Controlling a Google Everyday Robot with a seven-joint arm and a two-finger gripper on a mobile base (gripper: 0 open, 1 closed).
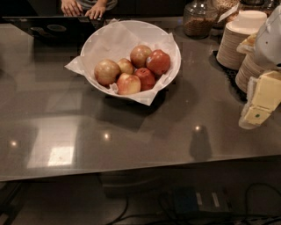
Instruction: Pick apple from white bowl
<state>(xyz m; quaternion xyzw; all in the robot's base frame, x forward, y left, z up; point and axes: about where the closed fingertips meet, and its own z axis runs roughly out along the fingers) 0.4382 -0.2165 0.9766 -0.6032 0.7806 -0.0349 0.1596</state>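
The white bowl (171, 46), lined with crumpled white paper, stands on the dark counter at the back centre. It holds several apples. The apple (106, 71), large, round and yellowish-tan, lies at the left of the pile. Two deep-red apples (158, 61) (145, 78) lie to its right, and a smaller pink-yellow apple (128, 83) lies at the front. My gripper (257, 107), cream-coloured, hangs at the right edge of the camera view, above the counter and well to the right of the bowl. It holds nothing that I can see.
Stacks of beige paper plates (237, 39) stand at the back right, just behind my arm. A glass jar (199, 19) stands at the back, to the right of the bowl. A person's hands (83, 9) rest at a laptop (52, 28) at the back left. The counter's front edge (131, 171) runs across the lower part.
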